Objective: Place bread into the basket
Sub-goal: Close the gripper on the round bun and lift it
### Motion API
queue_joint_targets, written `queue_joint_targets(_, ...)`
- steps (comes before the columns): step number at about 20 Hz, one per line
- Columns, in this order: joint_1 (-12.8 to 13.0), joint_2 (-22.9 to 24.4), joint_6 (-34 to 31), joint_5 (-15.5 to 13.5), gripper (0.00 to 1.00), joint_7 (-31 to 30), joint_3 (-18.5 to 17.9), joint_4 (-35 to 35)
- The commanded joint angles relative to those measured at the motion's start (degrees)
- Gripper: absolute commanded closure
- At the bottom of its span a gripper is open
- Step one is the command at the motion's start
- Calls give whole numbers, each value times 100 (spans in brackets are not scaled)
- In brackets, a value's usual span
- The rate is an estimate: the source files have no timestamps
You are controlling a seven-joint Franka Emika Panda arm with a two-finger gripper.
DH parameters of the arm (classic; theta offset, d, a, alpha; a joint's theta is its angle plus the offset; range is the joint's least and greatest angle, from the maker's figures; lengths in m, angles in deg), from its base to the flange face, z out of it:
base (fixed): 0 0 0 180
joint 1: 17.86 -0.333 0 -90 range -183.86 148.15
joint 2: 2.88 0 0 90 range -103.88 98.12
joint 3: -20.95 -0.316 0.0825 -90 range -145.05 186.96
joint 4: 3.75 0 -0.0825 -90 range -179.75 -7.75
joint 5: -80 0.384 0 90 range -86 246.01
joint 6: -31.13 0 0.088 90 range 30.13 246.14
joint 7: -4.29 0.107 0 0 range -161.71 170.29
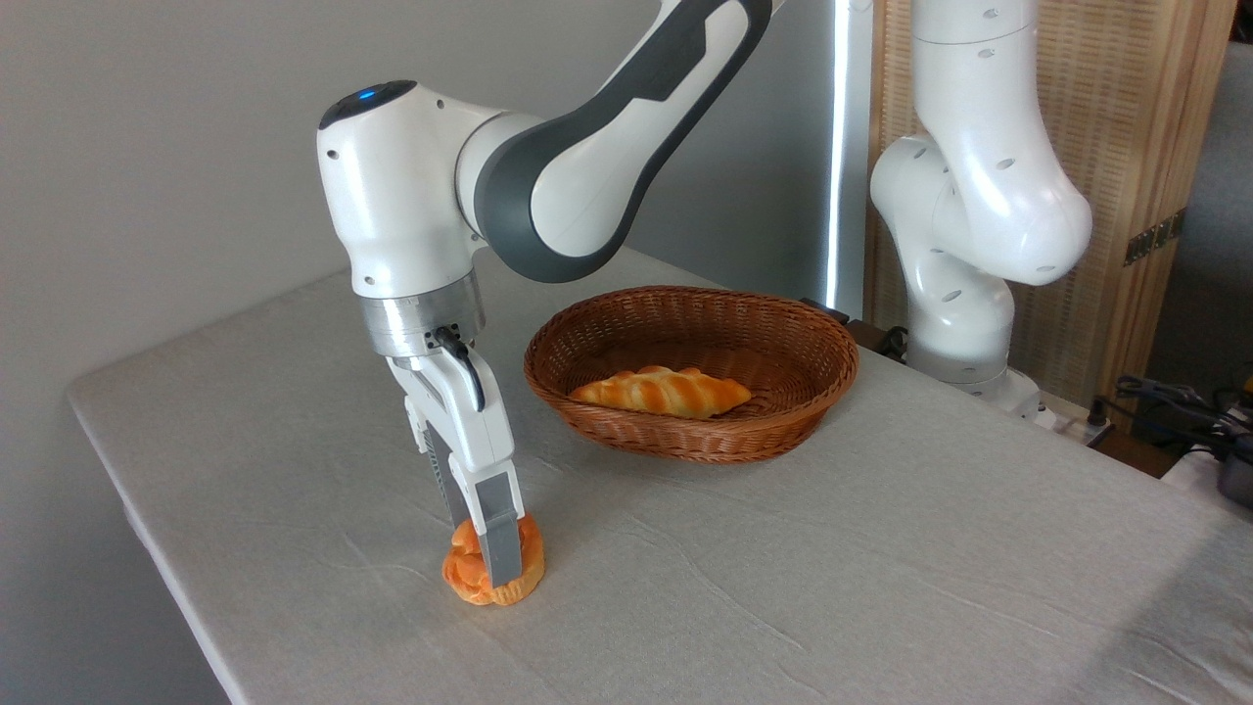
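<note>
Item: bread (477,573). A small round bun, orange-golden, with a lumpy knotted top and a paler ridged base. It is seated on the grey-white table (881,548), well apart from the basket (691,370), on the near-left side of the basket as pictured.

Item: gripper (492,568). It is pointed almost straight down onto the bread, its near finger (501,534) laid across the bun's front face with the tip close to the cloth. The far finger is hidden behind the bun. The bun is judged to be straddled, but whether it is actually pinched cannot be told.

Item: basket. Oval, brown woven wicker, low flared sides, far wider than the bun. Its long axis runs roughly left to right. A long striped twisted loaf (662,391) is already held in it, toward the near side.

Governing relation: the basket lies up and to the right of the gripper, so a lift followed by a carry over the near-left rim is judged to be required.
</note>
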Motion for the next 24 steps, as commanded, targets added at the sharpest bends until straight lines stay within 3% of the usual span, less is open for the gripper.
queue_joint_targets(1,-15,19,88,100,65,70,78,-63)
queue_joint_targets(5,-23,28,62,100,76,70,87,-63)
queue_joint_targets(14,-15,81,1,100,76,26,105,-46)
queue_joint_targets(24,-15,292,-562,117,78,53,105,24)
